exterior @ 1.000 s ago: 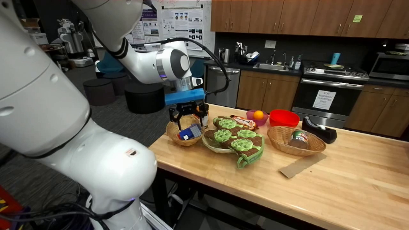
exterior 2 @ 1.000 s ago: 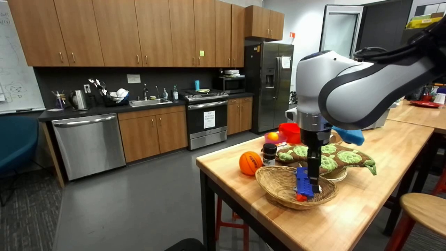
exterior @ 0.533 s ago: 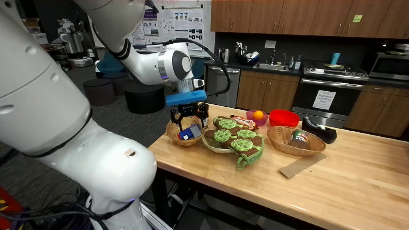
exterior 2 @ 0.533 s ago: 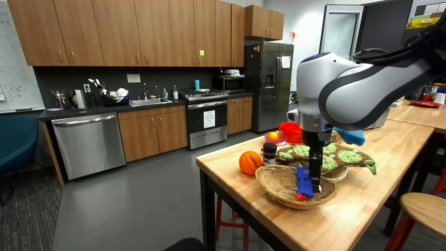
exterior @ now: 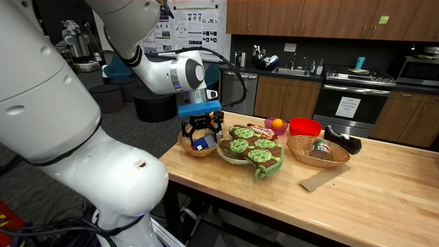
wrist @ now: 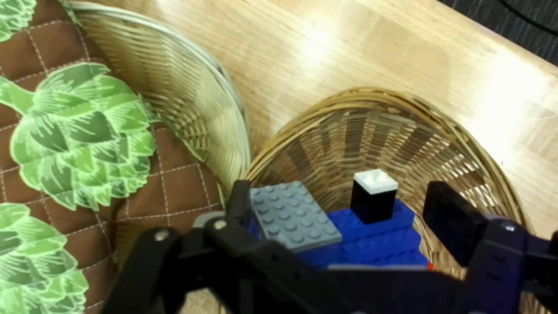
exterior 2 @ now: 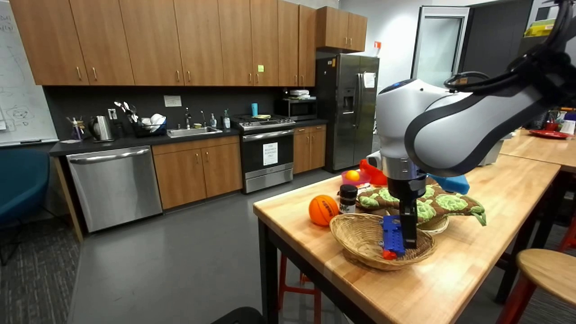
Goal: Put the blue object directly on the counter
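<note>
The blue object (wrist: 366,235), built of toy bricks with a grey studded plate, a black-and-white brick and a bit of red, lies in a round wicker basket (wrist: 370,98). In both exterior views the blue object (exterior: 200,144) (exterior 2: 392,236) rests inside that basket. My gripper (wrist: 344,211) is open, one finger on either side of it. The finger by the grey plate looks very close; a gap shows at the opposite finger. In an exterior view the gripper (exterior: 204,140) points down into the basket. The counter (exterior: 240,187) is light wood beneath the basket.
A green-and-brown oven mitt (exterior: 257,147) covers a pale basket beside the wicker one. An orange ball (exterior 2: 323,210) and a dark-capped jar (exterior 2: 348,199) stand close by. Farther along are a red bowl (exterior: 305,127), a basket with a jar (exterior: 320,150) and a tape dispenser (exterior: 343,140).
My gripper has come down, its fingers now lower around the blue object. The blue object and basket have not visibly moved, and the jaws have stayed open.
</note>
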`<action>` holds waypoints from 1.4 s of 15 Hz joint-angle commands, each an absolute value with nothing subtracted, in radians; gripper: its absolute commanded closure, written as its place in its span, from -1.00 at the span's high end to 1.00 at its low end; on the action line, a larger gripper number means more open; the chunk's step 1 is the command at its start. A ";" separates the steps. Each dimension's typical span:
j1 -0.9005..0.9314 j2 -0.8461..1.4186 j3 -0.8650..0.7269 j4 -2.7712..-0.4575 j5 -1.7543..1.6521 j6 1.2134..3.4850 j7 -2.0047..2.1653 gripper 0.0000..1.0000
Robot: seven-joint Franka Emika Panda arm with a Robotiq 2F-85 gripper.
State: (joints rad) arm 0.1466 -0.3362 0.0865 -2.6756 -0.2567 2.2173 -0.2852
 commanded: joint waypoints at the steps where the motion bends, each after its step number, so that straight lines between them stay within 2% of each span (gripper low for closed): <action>1: 0.149 -0.294 0.110 -2.629 -0.301 2.154 -0.303 1.00; 8: 0.166 -0.266 0.164 -2.566 -0.391 2.078 -0.288 1.00; 21: 0.150 -0.239 0.163 -2.520 -0.443 2.112 -0.263 1.00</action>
